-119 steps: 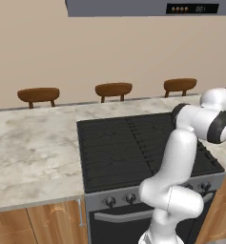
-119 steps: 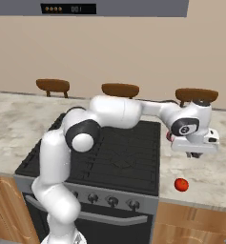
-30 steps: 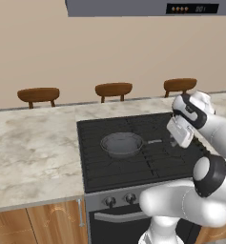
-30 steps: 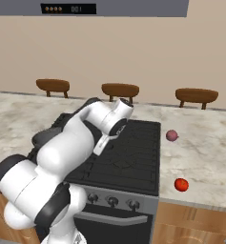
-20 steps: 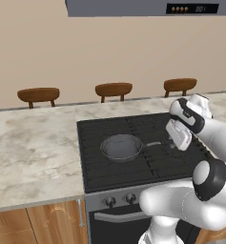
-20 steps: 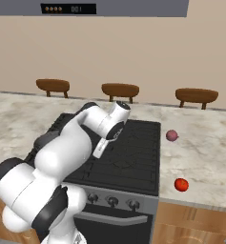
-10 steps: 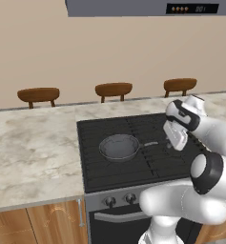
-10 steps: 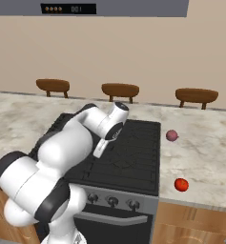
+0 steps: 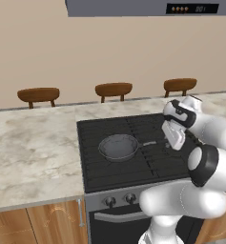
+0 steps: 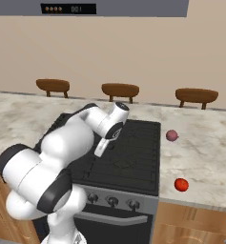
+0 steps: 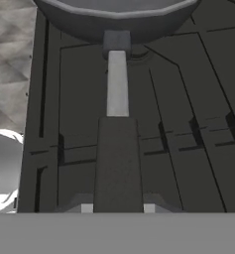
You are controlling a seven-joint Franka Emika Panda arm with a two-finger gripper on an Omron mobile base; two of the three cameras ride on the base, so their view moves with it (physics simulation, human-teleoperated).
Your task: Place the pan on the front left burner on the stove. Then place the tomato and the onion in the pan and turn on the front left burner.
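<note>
pan (image 9: 118, 147): held above the stove (image 9: 133, 169), front left grate, handle pointing right
pincer (image 11: 117, 206): clamped on the handle's end
onion (image 10: 171, 136), tomato (image 10: 181, 184): out on the right tabletop (image 10: 200, 143), well apart
stools (image 9: 114, 89): lined up behind

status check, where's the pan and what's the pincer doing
Pincer shut on pan handle. Pan over stove front left. Tomato, onion on counter, not yet in pan. Nothing in the way.

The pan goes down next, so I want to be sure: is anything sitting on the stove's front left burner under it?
Nothing visible does. The pan, held by its handle in the gripper, is over bare grate on the stove. The tomato and onion lie on the counter.
</note>
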